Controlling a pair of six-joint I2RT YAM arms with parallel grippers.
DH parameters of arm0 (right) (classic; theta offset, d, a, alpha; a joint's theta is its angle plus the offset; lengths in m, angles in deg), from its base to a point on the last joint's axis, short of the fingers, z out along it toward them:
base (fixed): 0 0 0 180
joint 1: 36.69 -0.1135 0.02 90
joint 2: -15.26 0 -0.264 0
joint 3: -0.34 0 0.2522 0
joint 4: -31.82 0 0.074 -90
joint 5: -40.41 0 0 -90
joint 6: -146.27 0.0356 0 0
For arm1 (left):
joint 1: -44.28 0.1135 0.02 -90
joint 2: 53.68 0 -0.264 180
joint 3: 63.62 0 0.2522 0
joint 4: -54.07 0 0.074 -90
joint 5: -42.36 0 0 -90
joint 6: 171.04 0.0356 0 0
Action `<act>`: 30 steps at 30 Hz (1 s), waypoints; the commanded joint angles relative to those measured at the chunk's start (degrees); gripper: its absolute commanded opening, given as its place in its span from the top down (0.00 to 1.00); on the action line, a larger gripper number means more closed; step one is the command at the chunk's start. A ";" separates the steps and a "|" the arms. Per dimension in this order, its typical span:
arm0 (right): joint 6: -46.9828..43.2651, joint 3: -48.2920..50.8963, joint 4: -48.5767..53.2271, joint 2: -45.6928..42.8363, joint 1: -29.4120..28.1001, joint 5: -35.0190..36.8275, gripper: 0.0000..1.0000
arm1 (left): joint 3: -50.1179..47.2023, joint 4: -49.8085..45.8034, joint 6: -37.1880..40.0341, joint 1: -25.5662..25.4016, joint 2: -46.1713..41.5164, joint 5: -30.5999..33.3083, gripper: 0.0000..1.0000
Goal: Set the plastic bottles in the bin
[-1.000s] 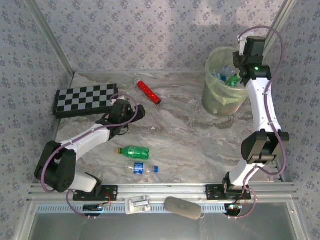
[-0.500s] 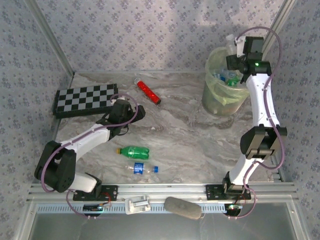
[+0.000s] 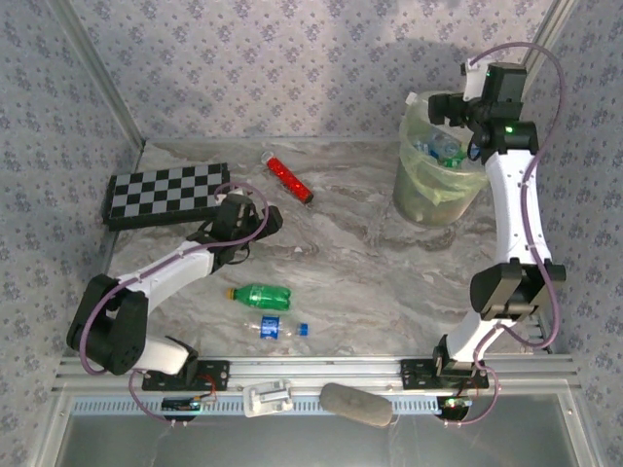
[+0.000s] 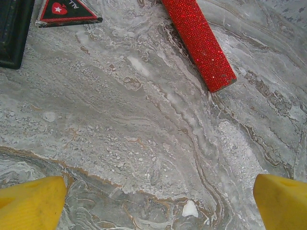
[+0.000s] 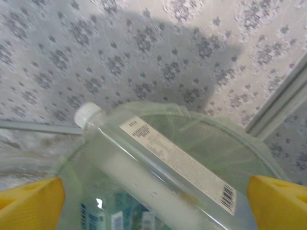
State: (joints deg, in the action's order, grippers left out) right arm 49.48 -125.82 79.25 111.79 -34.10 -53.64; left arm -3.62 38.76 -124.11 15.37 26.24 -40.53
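Right end effector (image 3: 443, 105) hovers over the bin (image 3: 417, 190); green bottle (image 3: 259, 294) and clear bottle (image 3: 275, 329) lie on the table (image 3: 370, 263)

White arms (image 3: 511, 209), black joints (image 3: 506, 287), purple cables (image 3: 90, 326), yellow tool fingertips (image 4: 29, 201) (green lights (image 3: 505, 128))

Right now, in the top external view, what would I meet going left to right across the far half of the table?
chequered board → red tube → bin
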 commanded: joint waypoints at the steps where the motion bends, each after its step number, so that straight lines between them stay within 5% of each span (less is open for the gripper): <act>1: 7.18 -0.46 -4.97 1.96 -0.15 -8.54 0.01 | 1.08 -0.39 0.38 -0.23 -1.49 0.86 0.00; 8: 11.64 -8.43 -5.67 12.09 -2.73 -7.53 0.05 | 1.13 -1.95 0.67 -0.22 -2.63 1.54 0.00; 15: 6.06 -19.54 4.06 20.61 -6.98 15.86 0.01 | 0.63 -3.09 1.04 -0.10 -4.42 3.01 0.00; 30: 3.59 -8.54 4.12 13.57 -3.81 21.37 0.01 | 0.97 -2.51 0.51 0.04 -3.28 2.42 0.00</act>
State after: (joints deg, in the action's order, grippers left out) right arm 53.70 -136.44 82.40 128.20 -39.30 -34.71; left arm -3.62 36.78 -123.93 15.39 22.91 -38.60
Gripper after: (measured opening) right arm 0.990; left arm 0.999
